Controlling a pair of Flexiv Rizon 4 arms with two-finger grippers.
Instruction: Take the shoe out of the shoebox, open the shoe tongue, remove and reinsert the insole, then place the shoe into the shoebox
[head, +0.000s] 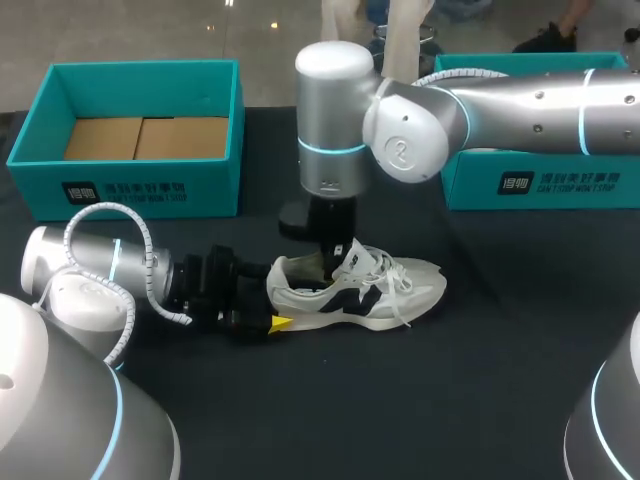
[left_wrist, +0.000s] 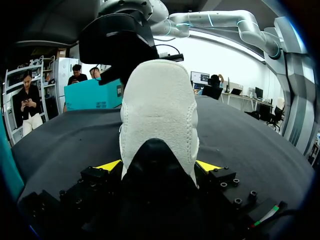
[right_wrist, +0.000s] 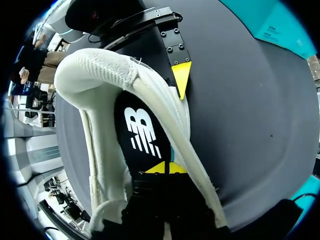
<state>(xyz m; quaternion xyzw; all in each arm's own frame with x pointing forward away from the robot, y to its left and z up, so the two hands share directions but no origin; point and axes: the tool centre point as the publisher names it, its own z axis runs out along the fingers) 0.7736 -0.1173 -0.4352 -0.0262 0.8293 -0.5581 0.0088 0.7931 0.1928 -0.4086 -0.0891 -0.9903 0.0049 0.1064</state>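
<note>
Left gripper: jaws closed on the heel of the shoe. One yellow tip lies against each side of the white heel cup, with the heel filling the space between them. In the head view the gripper lies low and level over the table, and the left arm comes in from the left edge.

Right gripper: the two yellow tips are together with only a thin line between them. They are down inside the shoe opening, at the black insole with its white logo. Cannot tell whether the tips pinch the insole edge or only rest against it. The insole lies flat in the shoe bed. In the head view the right arm comes in from the right, and its wrist points straight down into the collar of the shoe.

Shoe: white with dark side panels, out of the box, upright on its sole on the black table. The heel points toward the left gripper and the toe toward the right. The tongue stands up just beside the right wrist, and loose laces trail over the forefoot.

Shoebox: teal, open, at the far left of the table, well apart from the shoe. Its brown cardboard floor is visible. A second teal box piece sits at the far right, behind the right arm.
</note>
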